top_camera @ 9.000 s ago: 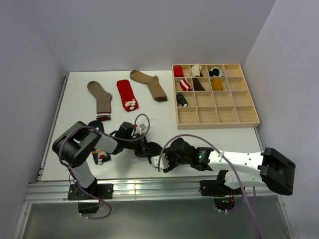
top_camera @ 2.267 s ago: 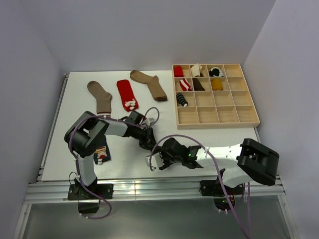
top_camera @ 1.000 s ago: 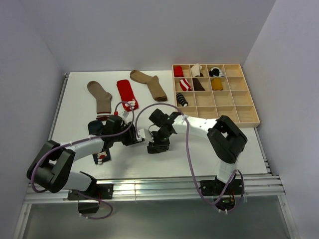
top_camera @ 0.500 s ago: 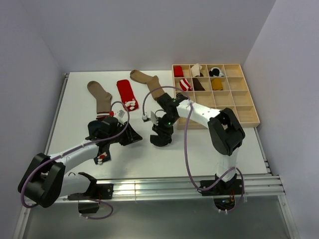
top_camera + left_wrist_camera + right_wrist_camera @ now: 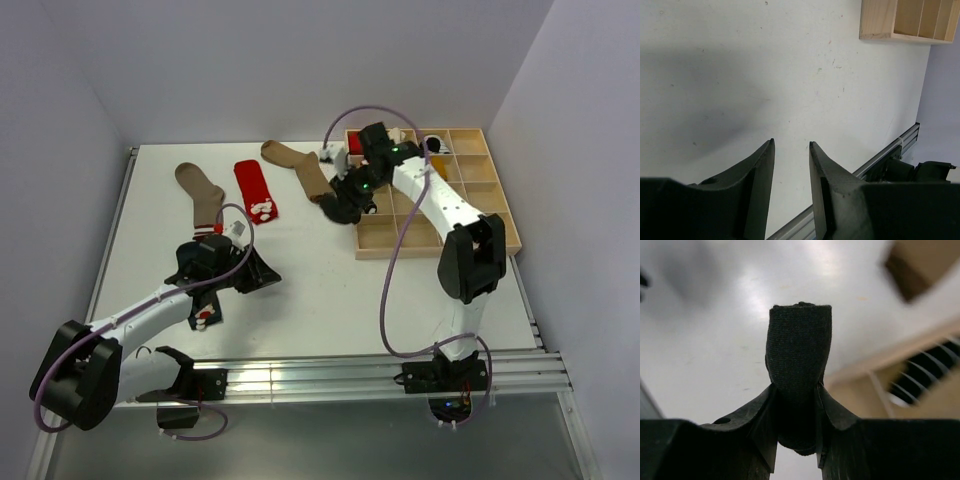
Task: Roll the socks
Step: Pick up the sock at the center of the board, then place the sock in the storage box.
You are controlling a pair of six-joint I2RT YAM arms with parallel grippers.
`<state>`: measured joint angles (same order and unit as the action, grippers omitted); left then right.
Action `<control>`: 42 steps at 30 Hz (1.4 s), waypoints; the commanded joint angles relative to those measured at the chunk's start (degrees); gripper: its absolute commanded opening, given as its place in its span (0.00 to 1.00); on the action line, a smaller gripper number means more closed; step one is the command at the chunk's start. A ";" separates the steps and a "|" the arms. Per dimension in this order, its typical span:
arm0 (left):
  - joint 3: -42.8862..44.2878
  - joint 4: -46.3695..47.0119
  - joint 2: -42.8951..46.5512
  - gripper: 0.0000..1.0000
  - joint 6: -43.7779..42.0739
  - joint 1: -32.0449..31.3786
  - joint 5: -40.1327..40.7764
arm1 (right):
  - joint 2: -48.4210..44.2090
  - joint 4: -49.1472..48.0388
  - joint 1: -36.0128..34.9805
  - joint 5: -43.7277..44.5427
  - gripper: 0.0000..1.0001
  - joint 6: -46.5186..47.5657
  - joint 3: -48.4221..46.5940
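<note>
Gripping a rolled black sock (image 5: 799,340) at the edge of the wooden tray (image 5: 490,200)

The right hand (image 5: 796,390) is closed on the rolled black sock. Both fingers press its lower half from either side, and the upper half stands out past the fingertips as a tight, blunt cylinder. From above, that hand and its bundle sit at the tray's left edge, just beside the toe end of a tan sock (image 5: 300,168) lying flat on the table (image 5: 320,290). The right wrist view shows blurred tray compartments off to the right of the sock and pale table behind it.

The left hand (image 5: 791,145) is well apart from the bundle, low over the near-left part of the table. Its fingers stand a narrow gap apart with nothing between them; only bare table shows through. A dark sock (image 5: 204,314) lies beside the left arm. Farther back, a second tan sock (image 5: 203,195) and a red sock (image 5: 252,190) lie flat, side by side. Several compartments at the tray's back left hold rolled socks.
</note>
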<state>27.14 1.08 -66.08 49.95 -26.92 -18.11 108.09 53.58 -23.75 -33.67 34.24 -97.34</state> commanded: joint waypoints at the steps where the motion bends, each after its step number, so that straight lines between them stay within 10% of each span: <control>1: 2.13 -0.91 1.40 0.39 -1.70 0.37 -0.09 | -1.83 -4.79 5.19 11.50 0.00 -6.28 -6.54; 15: 4.59 -4.33 3.68 0.39 -2.76 0.46 1.67 | 5.01 -32.13 19.35 54.40 0.00 -5.59 -0.75; 42: 6.09 -3.19 -2.03 0.38 -3.64 0.46 -0.79 | 9.68 -34.08 14.61 57.05 0.00 -4.09 10.15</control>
<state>30.89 -3.31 -67.83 47.66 -26.70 -18.13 118.98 18.02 -8.01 25.67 31.20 -88.20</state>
